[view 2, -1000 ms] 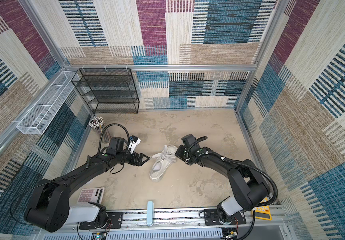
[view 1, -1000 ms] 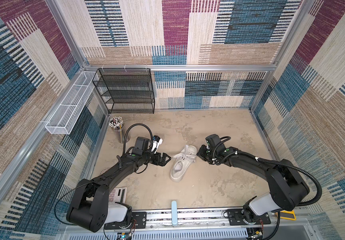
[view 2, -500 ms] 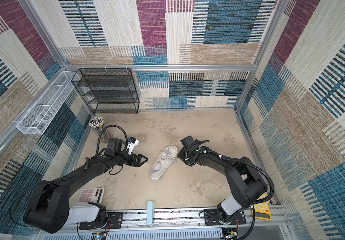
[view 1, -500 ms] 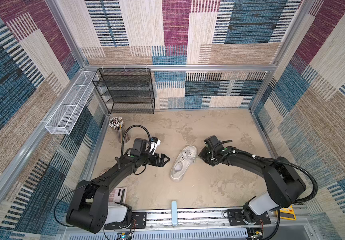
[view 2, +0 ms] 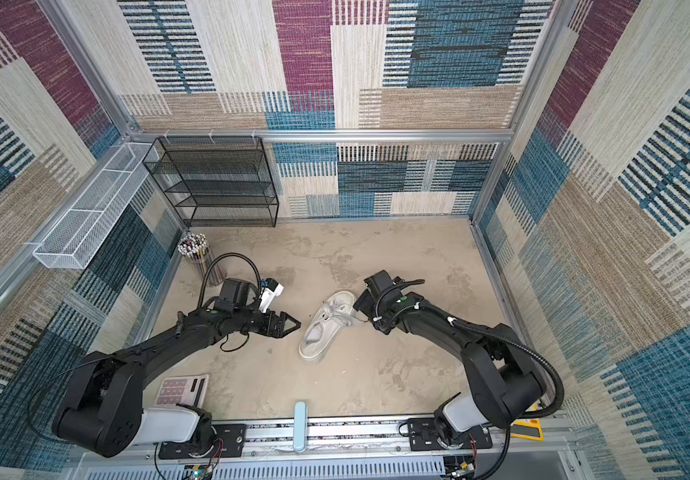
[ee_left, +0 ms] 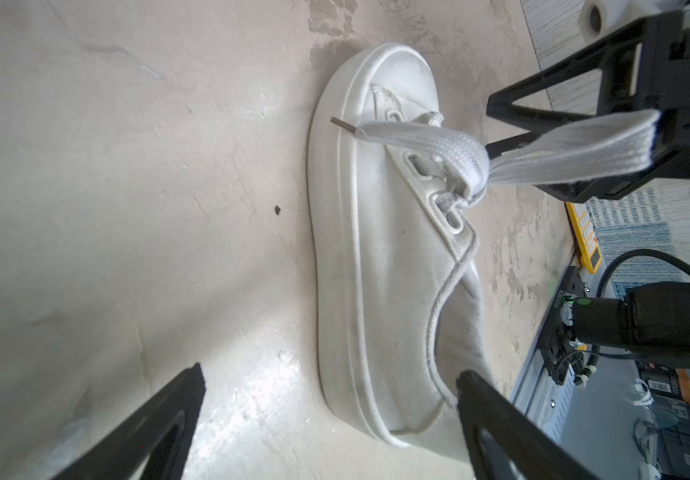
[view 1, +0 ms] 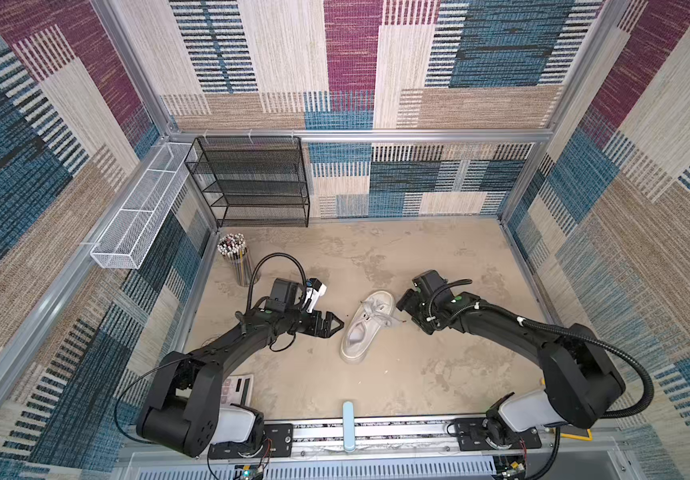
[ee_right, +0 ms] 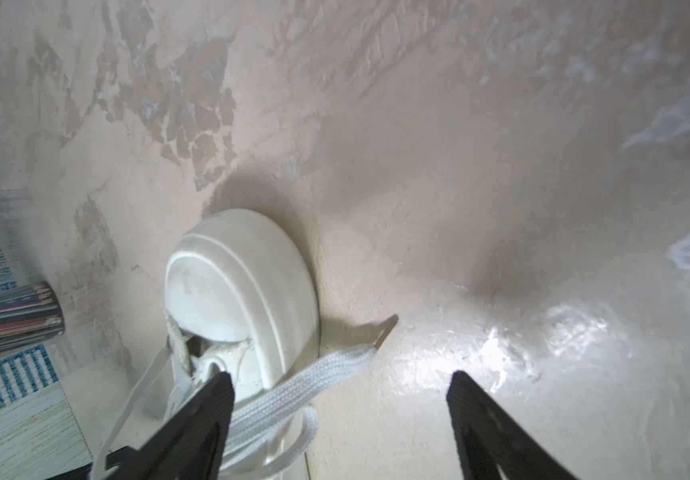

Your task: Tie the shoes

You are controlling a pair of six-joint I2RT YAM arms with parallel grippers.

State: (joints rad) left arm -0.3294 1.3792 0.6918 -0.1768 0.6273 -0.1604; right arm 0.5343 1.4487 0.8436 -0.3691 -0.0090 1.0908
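The white sneaker (view 1: 366, 326) (view 2: 326, 328) lies mid-table, toe toward the back. Its laces (ee_left: 430, 141) are crossed over the tongue. My left gripper (view 1: 335, 323) (view 2: 293, 323) (ee_left: 331, 374) stands open just left of the shoe, by its middle. The right gripper (view 1: 402, 305) (view 2: 358, 305) (ee_right: 340, 376) is open at the toe's right side. A flat lace (ee_right: 314, 382) with a dark tip (ee_right: 387, 330) runs between its fingers, close to one finger (ee_right: 210, 411). In the left wrist view a lace band (ee_left: 584, 145) reaches into those open jaws.
A cup of pencils (view 1: 235, 259) stands at the back left, with a black mesh rack (view 1: 252, 183) behind it and a white wire basket (view 1: 140, 216) on the left wall. A calculator (view 2: 181, 390) lies near the left arm's base. A pale blue tab (view 1: 348, 424) sits on the front rail.
The right gripper has gone from shut to open, and the lace now lies loose between its fingers. The left gripper has barely moved and is still to the left of the shoe.
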